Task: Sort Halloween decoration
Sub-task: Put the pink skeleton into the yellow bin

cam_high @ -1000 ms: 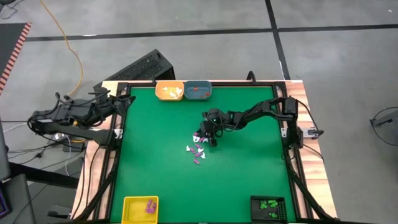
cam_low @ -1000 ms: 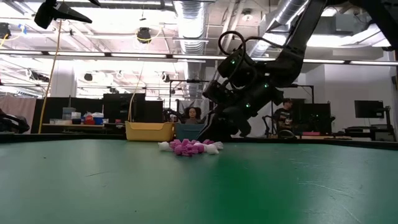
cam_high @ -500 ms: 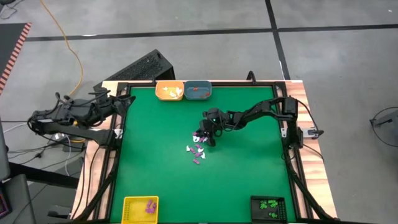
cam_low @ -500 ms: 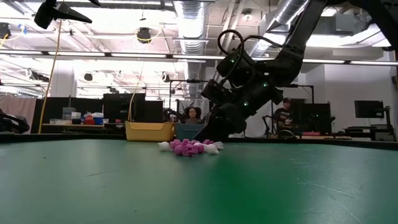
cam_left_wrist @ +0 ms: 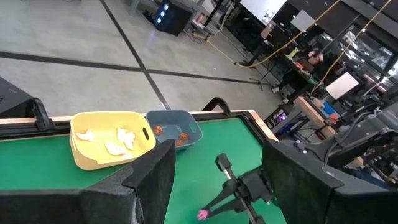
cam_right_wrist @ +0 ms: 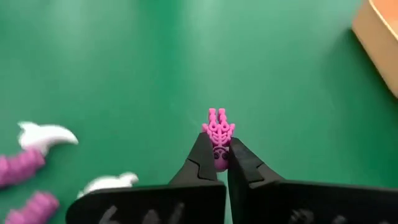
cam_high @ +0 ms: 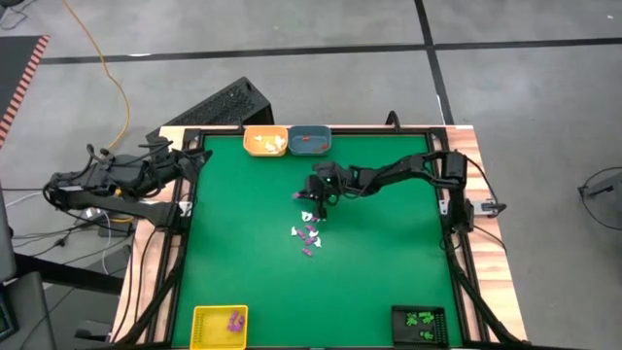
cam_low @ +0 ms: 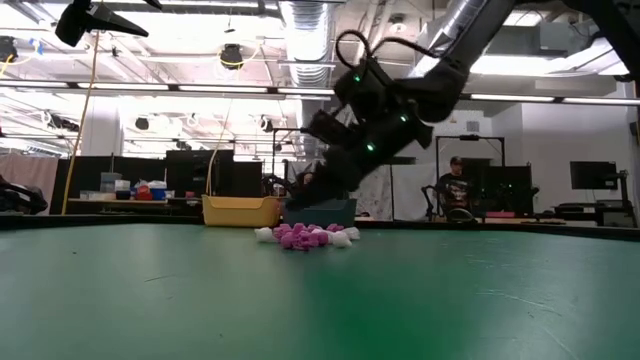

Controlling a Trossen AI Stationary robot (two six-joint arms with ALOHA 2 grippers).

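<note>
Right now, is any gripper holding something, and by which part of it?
Yes. The right gripper pinches a purple trinket by one end; the rest sticks out past the fingertips. The left gripper holds nothing visible.

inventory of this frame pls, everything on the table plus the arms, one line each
purple trinket: one, purple, pinched in the right gripper above the mat
loose trinkets: a small pile, purple and white, mid-table on the green mat
yellow-orange tray: one, far edge, holds white pieces
blue tray: one, touching the yellow-orange tray on its right, holds orange-red pieces
yellow tray: one, near left corner, holds purple pieces
black tray: one, near right corner, holds green pieces
people: two seated in the room behind the table
left gripper: above the table's far left corner, jaws apart, holding nothing
right gripper: over mid-table just beyond the pile, shut on the purple trinket
</note>
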